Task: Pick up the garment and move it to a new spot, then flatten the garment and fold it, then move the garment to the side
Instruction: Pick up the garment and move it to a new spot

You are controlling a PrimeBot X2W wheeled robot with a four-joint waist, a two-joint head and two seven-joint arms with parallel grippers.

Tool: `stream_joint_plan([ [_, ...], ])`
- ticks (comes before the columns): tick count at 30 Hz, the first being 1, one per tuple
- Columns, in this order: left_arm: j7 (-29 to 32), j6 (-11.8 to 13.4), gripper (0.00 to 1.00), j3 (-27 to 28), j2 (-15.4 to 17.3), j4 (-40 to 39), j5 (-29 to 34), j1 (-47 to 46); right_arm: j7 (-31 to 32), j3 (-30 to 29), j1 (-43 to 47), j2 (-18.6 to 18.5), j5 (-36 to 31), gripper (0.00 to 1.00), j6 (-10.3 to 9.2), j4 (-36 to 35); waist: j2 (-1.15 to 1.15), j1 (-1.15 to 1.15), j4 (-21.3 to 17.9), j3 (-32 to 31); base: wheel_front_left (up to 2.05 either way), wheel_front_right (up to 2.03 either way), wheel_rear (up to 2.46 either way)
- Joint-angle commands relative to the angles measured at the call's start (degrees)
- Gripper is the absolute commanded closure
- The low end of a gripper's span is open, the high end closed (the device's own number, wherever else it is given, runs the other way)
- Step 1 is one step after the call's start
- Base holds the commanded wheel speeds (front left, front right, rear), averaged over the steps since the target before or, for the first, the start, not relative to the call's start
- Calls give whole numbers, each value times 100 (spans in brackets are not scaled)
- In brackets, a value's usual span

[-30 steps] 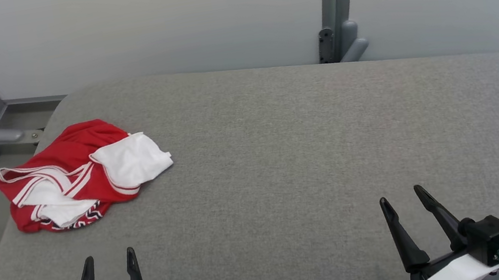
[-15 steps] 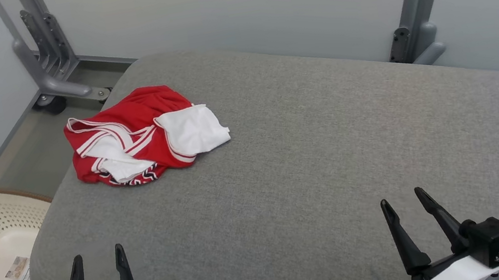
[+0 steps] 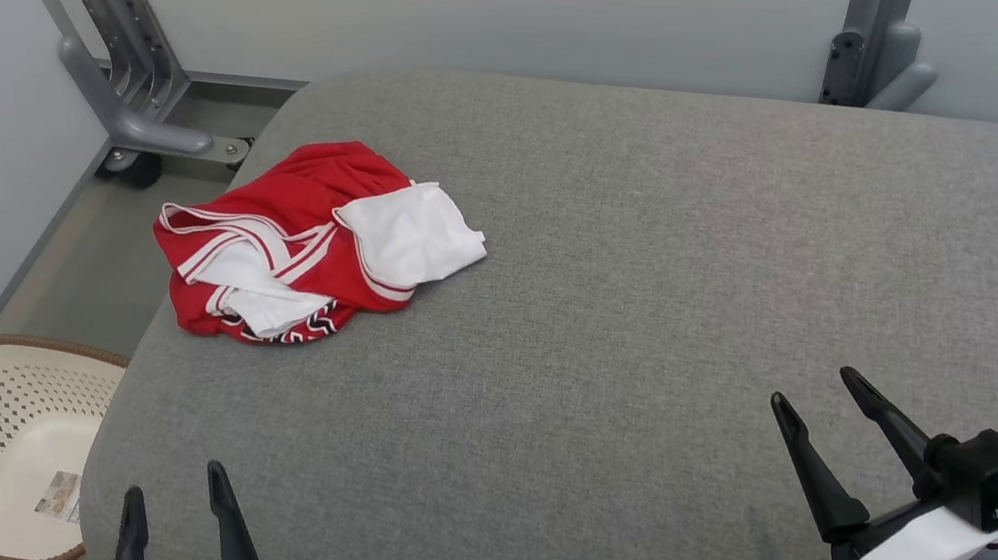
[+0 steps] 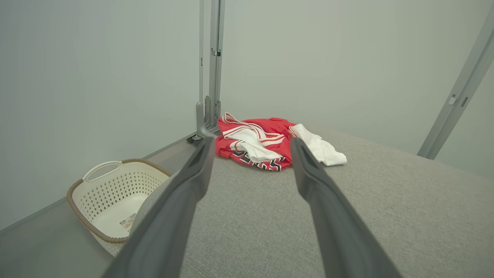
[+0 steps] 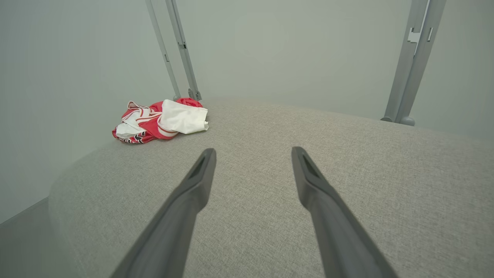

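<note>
End effectors: left end effector point(image 3: 171, 482) and right end effector point(image 3: 811, 385) are both released and empty, over the near edge of the grey padded surface point(image 3: 614, 301). Garment point(image 3: 300, 242) is a crumpled red-and-white heap at the far left corner, well apart. Suggest the left arm reaches in, pinches the raised red folds deep and lifts straight up, since the edge and basket point(image 3: 13, 346) are close.

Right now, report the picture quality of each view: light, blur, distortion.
Head view: soft, even light, no glare, garment sharp with barely a shadow. Left wrist view: wide-angle stretch, left gripper close and soft at the bottom edge. Right wrist view: the cushion bulges with lens distortion, right gripper softly blurred near the lens.
</note>
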Motion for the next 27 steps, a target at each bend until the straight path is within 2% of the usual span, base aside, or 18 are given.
stream_joint_plan([
  [1, 2, -44, 0, 38, 4, -13, -61, -239, -18, -20, -59, -21, -97, 0, -8, 0, 0, 0, -83, 231, 0, 0, 0],
  [9, 2, -294, 0, 514, 2, 263, -142, -1464, -18, -160, -440, -24, -580, 0, -7, -20, 0, 0, -345, 1040, 0, 0, 0],
  [14, 2, -438, 0, 796, 120, 1037, -227, -2560, -18, -195, -763, -29, -901, 0, -8, -70, 0, 0, -547, 1586, 0, 0, 0],
  [17, 3, -484, 0, 827, 380, 1766, -385, -3275, -18, -193, -945, -81, -1052, 0, -7, -100, 0, 0, -699, 1911, 0, 0, 0],
  [20, 39, -485, 0, 598, 726, 2693, -752, -4022, -19, -251, -1117, -125, -1160, 0, -8, -145, 0, 0, -855, 2187, 0, 0, 0],
  [22, 289, -479, 0, 491, 1047, 3360, -928, -4531, -19, -305, -1197, -141, -1203, 0, -7, -184, 0, 0, -936, 2357, 0, 0, 0],
  [24, 482, -480, 0, 414, 1103, 3661, -1067, -4781, -19, -312, -1218, -155, -1226, 0, -8, -206, 0, 0, -966, 2429, 0, 0, 0],
  [25, 836, -482, 0, 282, 1262, 4164, -1236, -5285, -19, -319, -1274, -197, -1276, 0, -8, -222, 0, 0, -1027, 2582, 0, 0, 0],
  [27, 1190, -482, 0, 180, 1450, 4590, -1433, -5714, -19, -314, -1357, -224, -1312, 0, -7, -253, 0, 0, -1102, 2720, 0, 0, 0],
])
